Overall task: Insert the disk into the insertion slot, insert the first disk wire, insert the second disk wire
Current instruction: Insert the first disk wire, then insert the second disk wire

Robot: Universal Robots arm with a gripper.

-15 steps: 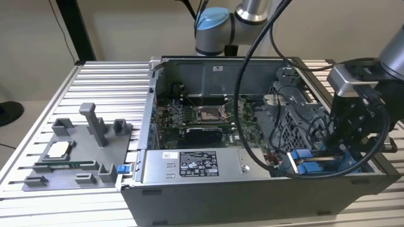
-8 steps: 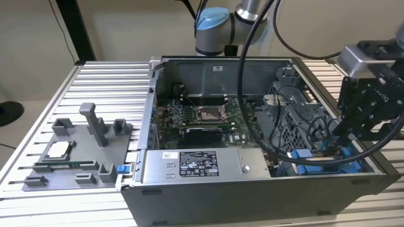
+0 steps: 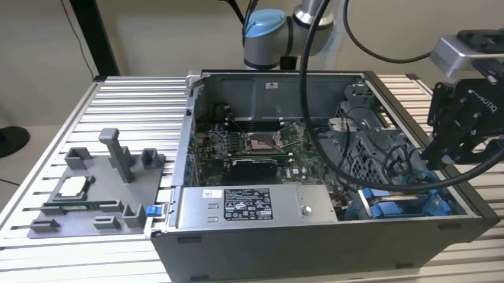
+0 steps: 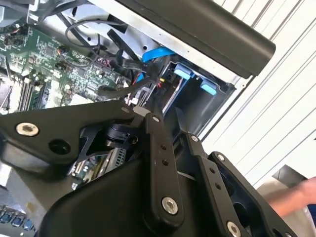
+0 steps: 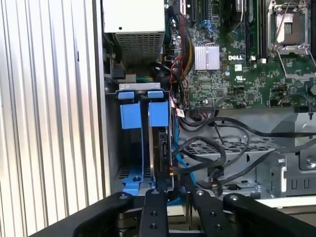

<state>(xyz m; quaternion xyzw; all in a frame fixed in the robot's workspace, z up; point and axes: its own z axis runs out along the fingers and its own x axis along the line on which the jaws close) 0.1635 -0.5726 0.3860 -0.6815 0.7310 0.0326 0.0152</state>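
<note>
The insertion slot is the grey bay with blue fittings at the open case's front corner on the exterior view's right. In the first wrist view, the disk stands on edge inside the insertion slot, with blue carrier tabs at its end. Loose black wires and a blue cable lie beside the bay. My gripper hangs above the case's wall over this bay. In both wrist views my gripper sits just over the disk's end and the wires.
A grey labelled power-supply box lies along the case front beside the bay. The motherboard fills the case floor. A grey fixture tray with pegs sits on the ribbed table at the exterior view's left. What looks like a person's hand is near the table.
</note>
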